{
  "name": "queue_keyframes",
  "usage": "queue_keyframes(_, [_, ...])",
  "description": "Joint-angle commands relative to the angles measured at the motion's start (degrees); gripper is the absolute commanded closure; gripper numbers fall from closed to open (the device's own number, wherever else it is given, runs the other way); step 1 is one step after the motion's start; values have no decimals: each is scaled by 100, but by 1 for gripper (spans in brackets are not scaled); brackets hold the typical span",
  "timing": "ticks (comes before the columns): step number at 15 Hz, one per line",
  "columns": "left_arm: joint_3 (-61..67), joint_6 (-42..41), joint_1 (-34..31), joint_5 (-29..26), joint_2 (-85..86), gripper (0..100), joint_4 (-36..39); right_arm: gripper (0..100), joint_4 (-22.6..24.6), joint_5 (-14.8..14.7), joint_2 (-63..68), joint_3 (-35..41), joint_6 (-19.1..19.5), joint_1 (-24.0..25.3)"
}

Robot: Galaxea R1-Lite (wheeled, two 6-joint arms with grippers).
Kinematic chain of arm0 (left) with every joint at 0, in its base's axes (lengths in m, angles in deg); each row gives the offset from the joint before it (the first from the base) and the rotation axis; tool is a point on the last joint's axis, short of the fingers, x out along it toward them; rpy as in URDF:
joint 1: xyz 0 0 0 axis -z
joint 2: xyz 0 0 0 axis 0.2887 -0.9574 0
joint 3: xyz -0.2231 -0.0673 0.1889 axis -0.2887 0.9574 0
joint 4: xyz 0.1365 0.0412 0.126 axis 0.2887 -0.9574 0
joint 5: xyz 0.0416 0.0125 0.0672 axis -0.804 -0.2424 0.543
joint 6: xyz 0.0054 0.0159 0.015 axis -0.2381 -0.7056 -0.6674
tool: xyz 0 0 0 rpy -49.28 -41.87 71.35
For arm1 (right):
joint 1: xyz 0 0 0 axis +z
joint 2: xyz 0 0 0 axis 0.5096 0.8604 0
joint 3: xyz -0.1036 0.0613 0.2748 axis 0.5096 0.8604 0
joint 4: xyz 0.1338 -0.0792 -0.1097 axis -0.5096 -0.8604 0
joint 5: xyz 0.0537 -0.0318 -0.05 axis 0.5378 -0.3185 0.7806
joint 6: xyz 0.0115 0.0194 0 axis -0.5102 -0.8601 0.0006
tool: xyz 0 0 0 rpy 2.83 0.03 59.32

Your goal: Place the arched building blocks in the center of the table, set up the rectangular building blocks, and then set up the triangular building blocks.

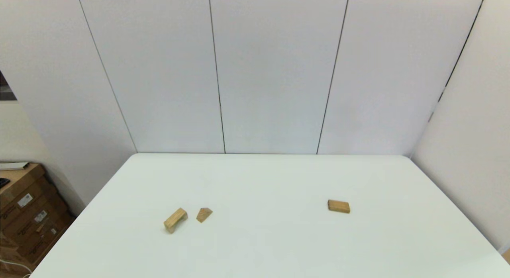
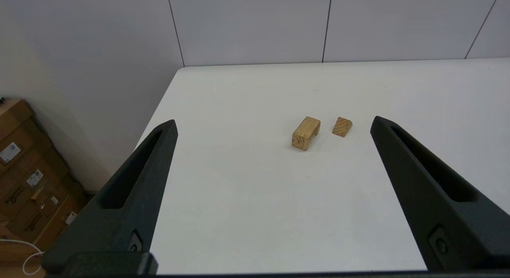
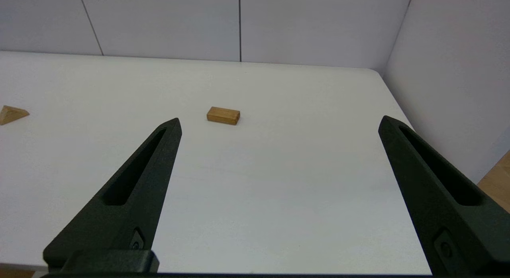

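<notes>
Left wrist view shows the left hand spread wide and holding nothing, hanging back from the near edge of the table; the right hand is likewise wide and bare-fingered in its own view, and neither arm appears in the head view. By my reading nothing of the task is done yet: all three blocks lie apart and no stacking has begun. The arched building block stands on its two short legs in the lower left of the head frame, the triangular building block just beside it, not touching. The rectangular building block lies flat, well apart, in the lower right. All three are pale, grained wood with crisp edges; the table is smooth, white and matte.
</notes>
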Motion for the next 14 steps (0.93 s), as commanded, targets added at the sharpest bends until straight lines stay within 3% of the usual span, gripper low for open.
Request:
queue_keyframes(1, [0,1,0,-1,-7,0,-2,0,1,5,-11,9,4,1])
queue_keyframes(14, [0,1,0,-1,-7,0,-2,0,1,5,-2,9,4,1])
